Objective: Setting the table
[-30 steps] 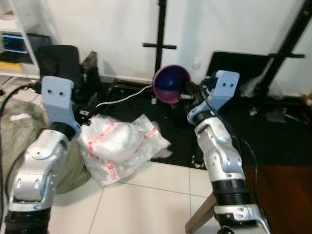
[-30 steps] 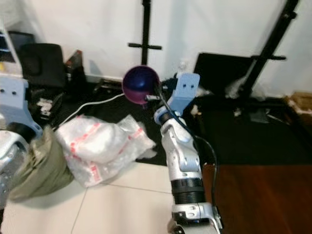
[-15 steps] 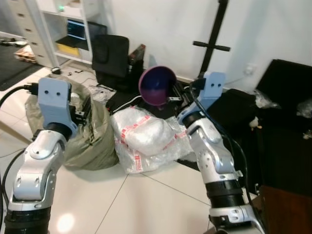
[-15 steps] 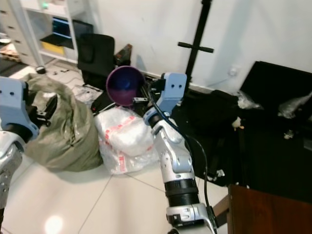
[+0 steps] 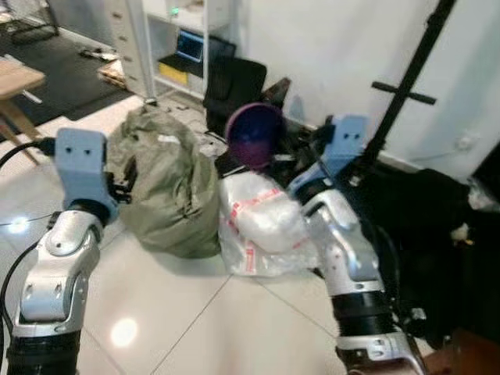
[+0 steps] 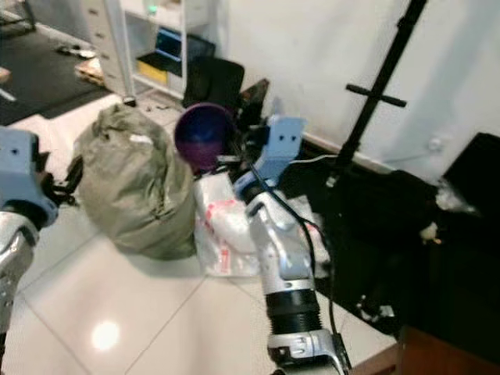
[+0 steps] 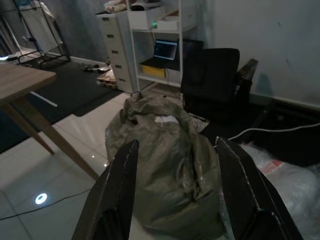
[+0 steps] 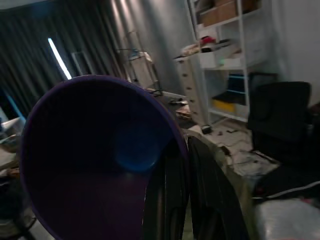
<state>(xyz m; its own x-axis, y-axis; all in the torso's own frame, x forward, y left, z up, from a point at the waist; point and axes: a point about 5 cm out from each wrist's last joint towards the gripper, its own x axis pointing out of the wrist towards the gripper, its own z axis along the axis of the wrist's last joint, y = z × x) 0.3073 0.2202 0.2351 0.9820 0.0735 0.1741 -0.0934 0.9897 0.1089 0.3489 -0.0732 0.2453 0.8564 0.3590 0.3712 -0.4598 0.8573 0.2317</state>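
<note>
A purple bowl (image 5: 254,135) is held up in front of me, tilted on its side with its hollow facing the camera. My right gripper (image 8: 186,150) is shut on the bowl's rim (image 8: 95,160), one finger inside and one outside. My left gripper (image 7: 180,200) is raised at the left, open, with nothing between its fingers (image 7: 115,200). Its blue wrist block (image 5: 82,160) stands out above the silver arm.
A green sack (image 5: 168,183) and a clear plastic bag (image 5: 262,223) lie on the tiled floor ahead. Behind them are a black chair (image 5: 234,86), a white shelf unit (image 5: 187,47) and a black stand (image 5: 406,86). A wooden table (image 7: 20,82) stands far left, black bags (image 5: 437,226) at right.
The whole view has swung left, bringing the wooden table into sight. Both arms have swung with it, and the bowl stays in my right gripper.
</note>
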